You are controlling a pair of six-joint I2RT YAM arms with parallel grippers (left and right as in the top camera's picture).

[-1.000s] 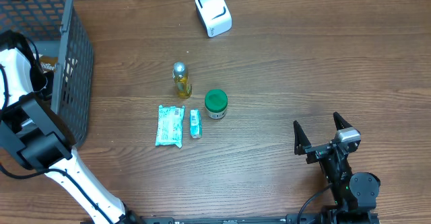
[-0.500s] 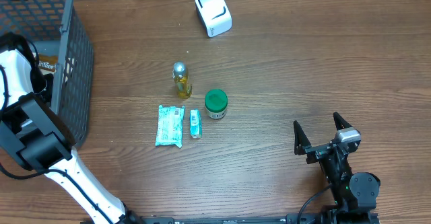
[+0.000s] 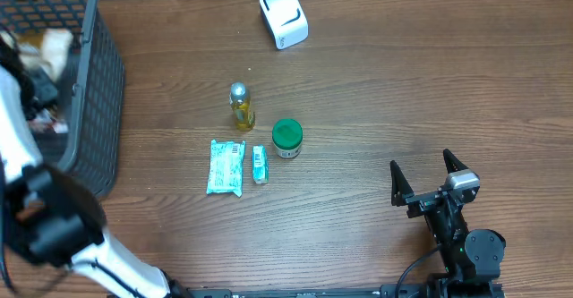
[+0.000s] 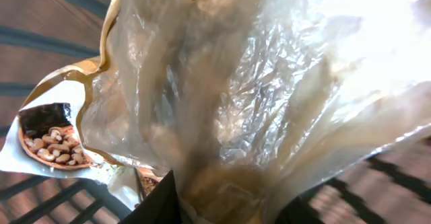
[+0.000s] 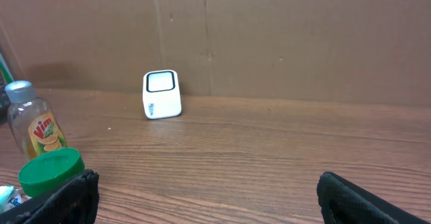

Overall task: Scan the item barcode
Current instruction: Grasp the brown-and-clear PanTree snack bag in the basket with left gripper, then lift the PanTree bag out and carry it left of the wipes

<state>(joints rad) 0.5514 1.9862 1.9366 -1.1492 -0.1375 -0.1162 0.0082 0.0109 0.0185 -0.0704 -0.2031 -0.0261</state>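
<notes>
My left gripper [image 4: 225, 204] is inside the grey basket [image 3: 100, 92], shut on a crinkled clear snack bag [image 4: 269, 89] with a label picturing nuts in a bowl. The bag fills the left wrist view, and its lower end sits between the two dark fingers. From overhead the bag [image 3: 52, 43] is a pale blur above the basket floor, with the left arm blurred beside it. The white barcode scanner [image 3: 284, 16] stands at the table's back edge and shows in the right wrist view as the scanner [image 5: 162, 94]. My right gripper [image 3: 434, 180] rests open at the front right, nothing between its fingers.
On the table's middle lie a small dish soap bottle [image 3: 240, 106], a green-lidded jar [image 3: 286, 138], a teal packet [image 3: 226, 166] and a small teal box [image 3: 260, 165]. The basket's tall mesh wall stands between the left arm and these. A cardboard wall backs the table.
The left gripper shut on the snack bag and rose with it inside the basket, blurring the arm. The right arm has stayed still.
</notes>
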